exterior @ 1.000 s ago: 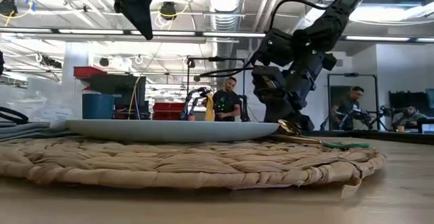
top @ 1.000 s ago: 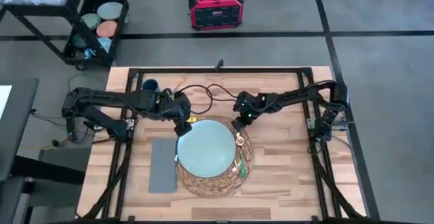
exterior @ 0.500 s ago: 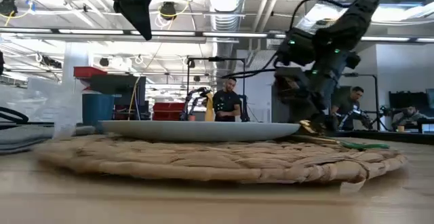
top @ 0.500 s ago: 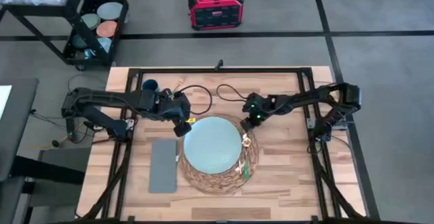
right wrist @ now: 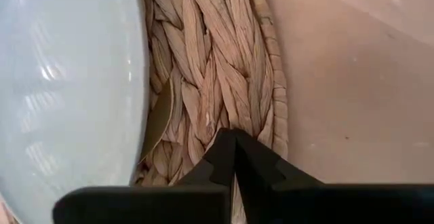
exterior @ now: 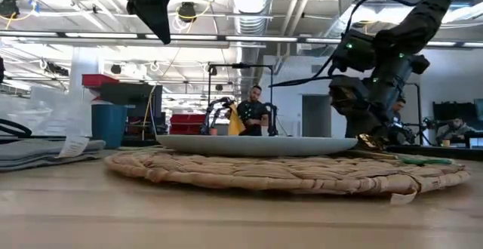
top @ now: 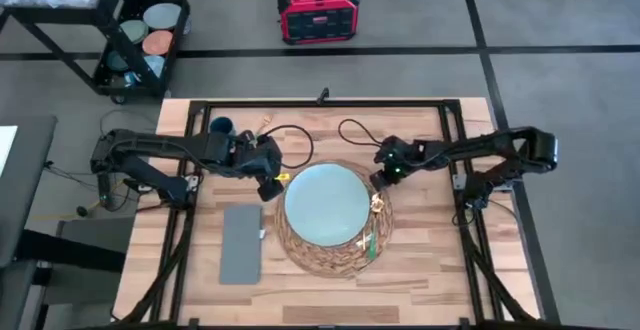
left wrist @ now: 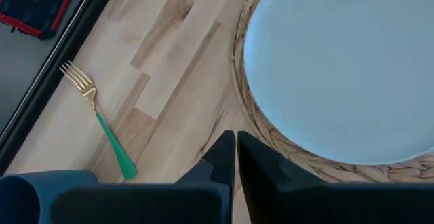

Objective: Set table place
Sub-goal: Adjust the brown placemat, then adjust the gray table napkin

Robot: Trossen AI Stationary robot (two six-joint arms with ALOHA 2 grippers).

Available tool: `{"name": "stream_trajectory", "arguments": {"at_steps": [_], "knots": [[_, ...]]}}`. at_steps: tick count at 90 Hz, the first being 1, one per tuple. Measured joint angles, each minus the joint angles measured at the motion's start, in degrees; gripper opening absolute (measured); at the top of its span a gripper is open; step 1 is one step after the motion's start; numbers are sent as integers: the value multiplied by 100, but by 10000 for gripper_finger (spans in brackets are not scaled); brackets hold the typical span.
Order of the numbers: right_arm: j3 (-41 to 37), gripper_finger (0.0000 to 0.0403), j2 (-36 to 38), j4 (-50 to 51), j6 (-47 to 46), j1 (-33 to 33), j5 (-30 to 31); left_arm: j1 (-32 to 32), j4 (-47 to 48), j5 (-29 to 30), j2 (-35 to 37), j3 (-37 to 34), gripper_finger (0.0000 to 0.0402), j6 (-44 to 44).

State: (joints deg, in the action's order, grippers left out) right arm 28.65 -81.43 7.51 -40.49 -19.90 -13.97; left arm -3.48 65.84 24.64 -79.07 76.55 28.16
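The round woven mat (top: 335, 258) lies on the plank table (top: 420, 270) with the pale blue plate (top: 325, 202) on it. Green-handled cutlery (top: 372, 238) lies on the mat's right part. The grey napkin (top: 242, 242) lies flat to the mat's left. The dark blue cup (top: 221, 126) stands at the far left, with a fork (left wrist: 102, 122) near it. My right gripper (right wrist: 234, 134) is shut at the mat's far right rim. My left gripper (left wrist: 235, 139) hangs shut in the air beside the plate's far left, touching nothing. My right gripper has its shut fingertips on the mat's woven top (right wrist: 234, 114), a strand or two in from the far right rim, beside the plate (right wrist: 68, 81). The fingers slant down from the table's right side. The mat lies flat on the table. Whether a strand is pinched, I cannot tell.
A black cable (top: 300, 135) loops over the table's far part. Bare planks lie to the right of and in front of the mat. Beyond the table stand a black cart (top: 140, 30) with bowls and a red box (top: 318, 12). People show in the room behind.
My right gripper has gone toward the table's right edge, still shut. The mat has slid along the table to the right with it, carrying the plate and the cutlery. The napkin has stayed, so a gap has opened between it and the mat.
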Motion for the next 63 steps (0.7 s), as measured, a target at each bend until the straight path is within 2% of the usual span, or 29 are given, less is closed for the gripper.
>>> {"name": "stream_trajectory", "arguments": {"at_steps": [31,41,52,63], "knots": [[1,0,1576,297,-17,-2,-199,76,-250,12,7,70,1,-162],[10,0,2000,616,22,-78,-26,197,-117,13,4,134,1,-228],[10,0,2522,1243,180,-653,117,318,724,13,7,195,1,-134],[12,0,3132,2000,370,-1086,67,222,2020,-271,138,192,0,527]]}}
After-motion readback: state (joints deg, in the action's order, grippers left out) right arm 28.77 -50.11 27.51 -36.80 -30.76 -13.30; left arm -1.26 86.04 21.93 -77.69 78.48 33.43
